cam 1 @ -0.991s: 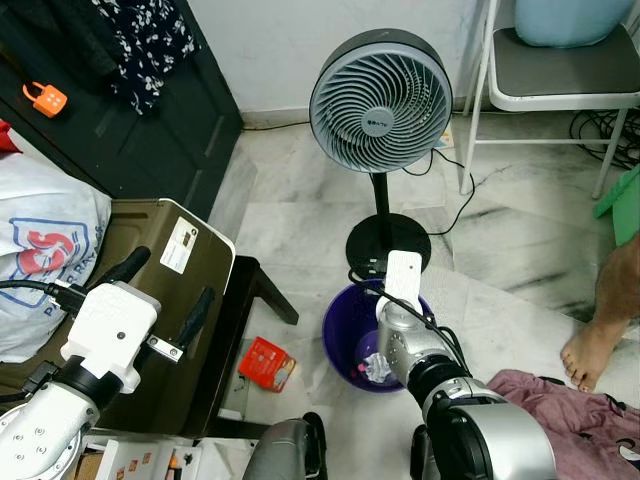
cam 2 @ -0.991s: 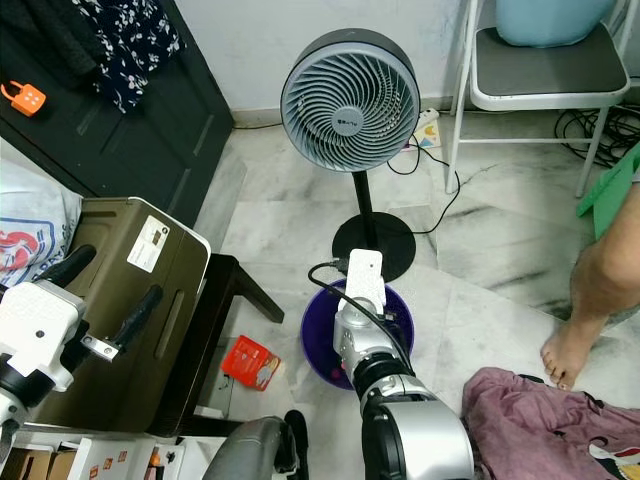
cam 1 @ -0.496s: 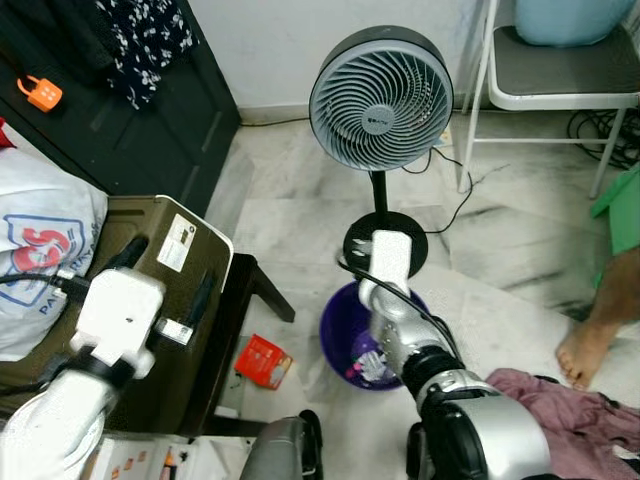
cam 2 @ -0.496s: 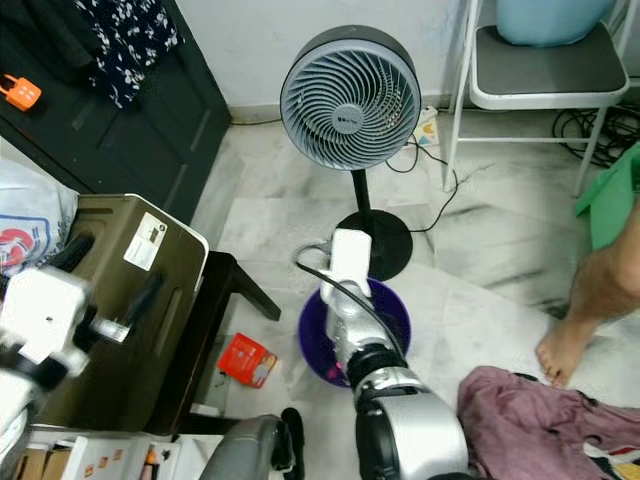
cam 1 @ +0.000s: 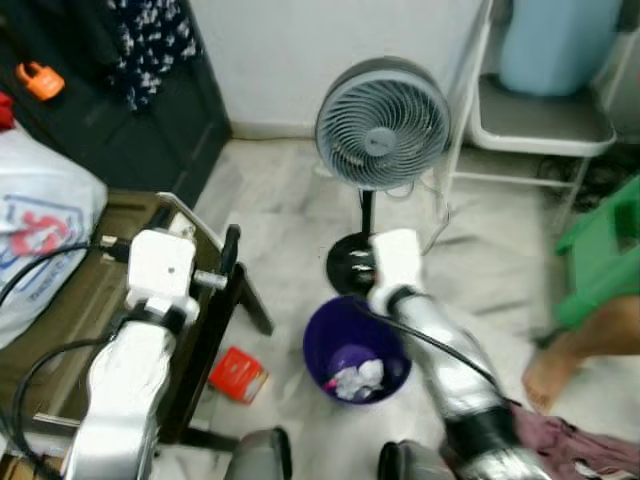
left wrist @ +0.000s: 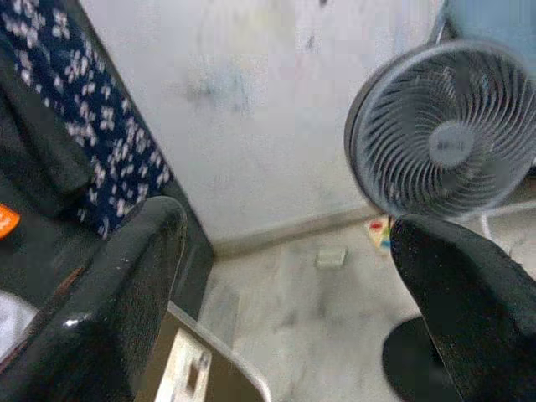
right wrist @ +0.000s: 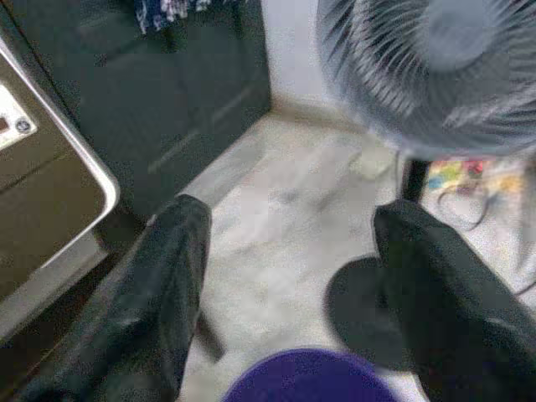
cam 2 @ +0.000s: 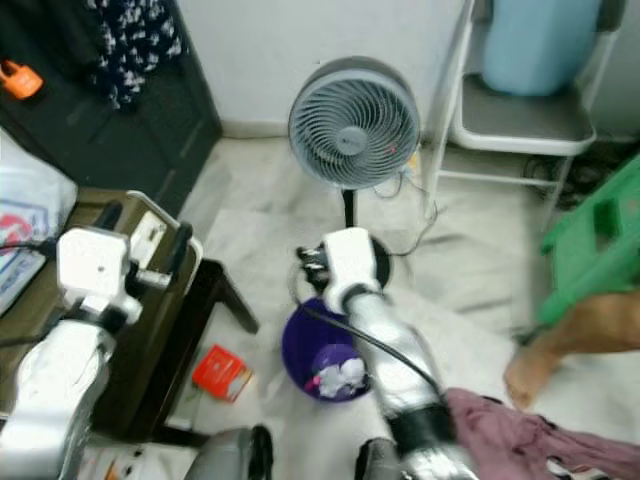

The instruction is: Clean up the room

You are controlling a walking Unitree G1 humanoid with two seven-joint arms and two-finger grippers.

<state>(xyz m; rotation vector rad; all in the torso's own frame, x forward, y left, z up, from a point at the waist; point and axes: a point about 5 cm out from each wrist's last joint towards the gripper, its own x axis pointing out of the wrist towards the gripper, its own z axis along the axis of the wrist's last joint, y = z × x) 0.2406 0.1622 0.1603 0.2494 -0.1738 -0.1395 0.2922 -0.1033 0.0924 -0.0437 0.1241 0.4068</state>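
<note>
While both arms are raised with nothing in them, I see my right pincer (right wrist: pixel 285 293) spread wide and empty above the purple bin (cam 1: pixel 355 352), which already holds crumpled white scraps (cam 1: pixel 356 377), so I judge that drop-off done. My left pincer (left wrist: pixel 285 301) is also spread and empty, up over the olive case (cam 1: pixel 60 300) beside the black table. A red packet (cam 1: pixel 238 374) lies on the marble floor (cam 1: pixel 290 225) just left of the bin, a likely next pick, and a pink cloth (cam 2: pixel 520 440) sits near a person's bare foot (cam 1: pixel 548 372).
</note>
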